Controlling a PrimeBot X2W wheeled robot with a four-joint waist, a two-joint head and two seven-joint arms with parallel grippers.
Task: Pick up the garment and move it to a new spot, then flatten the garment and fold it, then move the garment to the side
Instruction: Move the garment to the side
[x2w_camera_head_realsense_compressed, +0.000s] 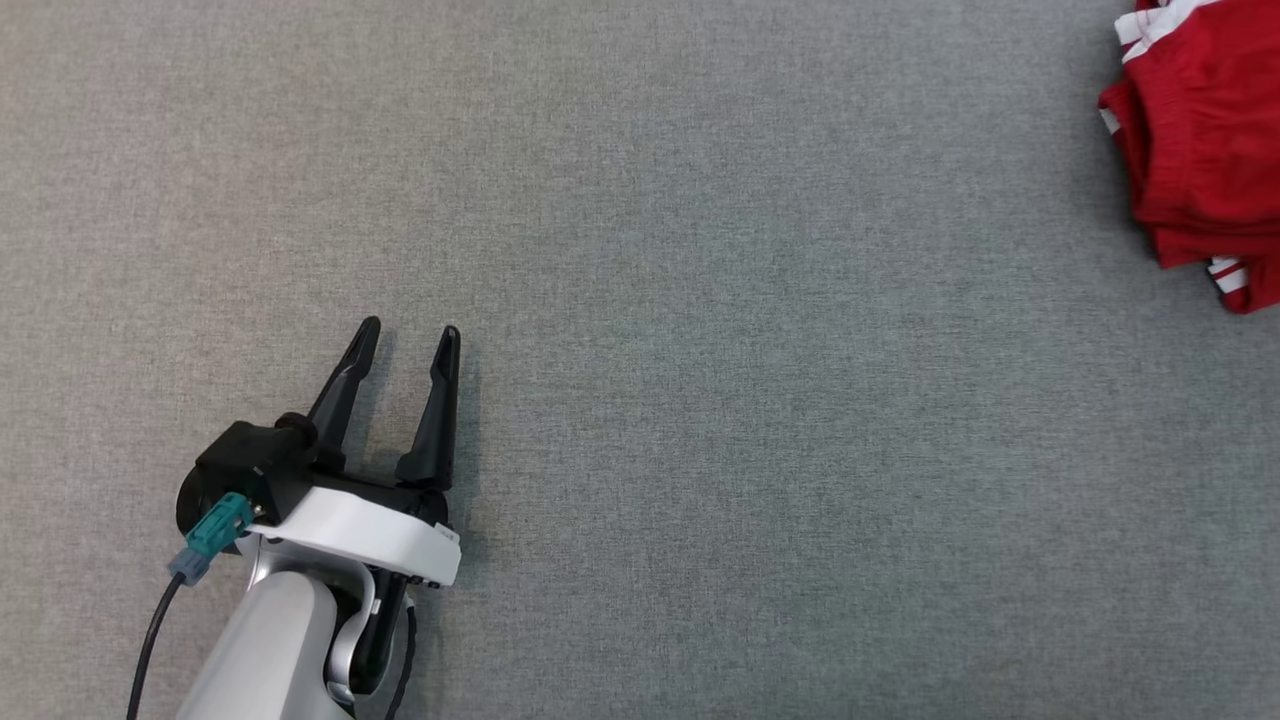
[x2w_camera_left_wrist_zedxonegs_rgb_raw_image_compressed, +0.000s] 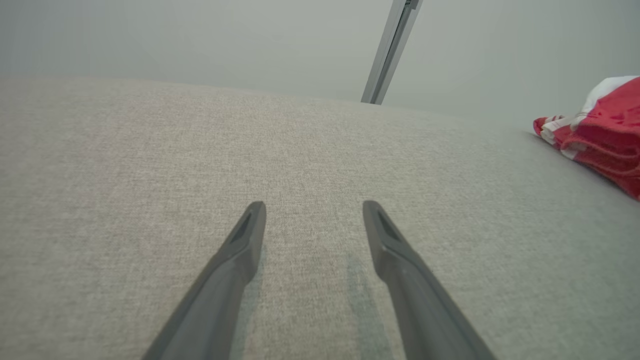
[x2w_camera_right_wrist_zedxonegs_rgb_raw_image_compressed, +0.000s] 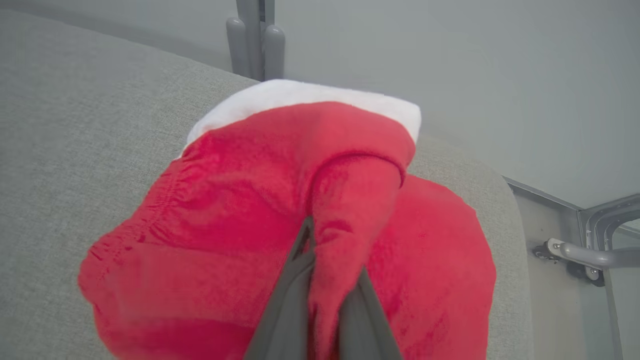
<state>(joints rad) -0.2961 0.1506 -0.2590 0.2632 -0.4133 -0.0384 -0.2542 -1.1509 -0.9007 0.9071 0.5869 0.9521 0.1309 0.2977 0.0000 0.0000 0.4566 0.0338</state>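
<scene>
Garment (x2w_camera_head_realsense_compressed: 1200, 130): red with white trim, bunched at the far right of the grey table (x2w_camera_head_realsense_compressed: 700, 300).
Right gripper (x2w_camera_right_wrist_zedxonegs_rgb_raw_image_compressed: 330, 260): pinching 1 red fold.
Left gripper (x2w_camera_head_realsense_compressed: 409, 330): 2 fingers spread, holding nothing, well apart from the cloth.

A red garment (x2w_camera_head_realsense_compressed: 1200, 130) with white bands lies bunched in loose layered folds on the grey cloth surface (x2w_camera_head_realsense_compressed: 640, 300), at the far right edge of the head view and near the surface's rim. Its white band faces away in the right wrist view, where the right gripper (x2w_camera_right_wrist_zedxonegs_rgb_raw_image_compressed: 327, 252) pinches a raised ridge of red fabric.
</scene>
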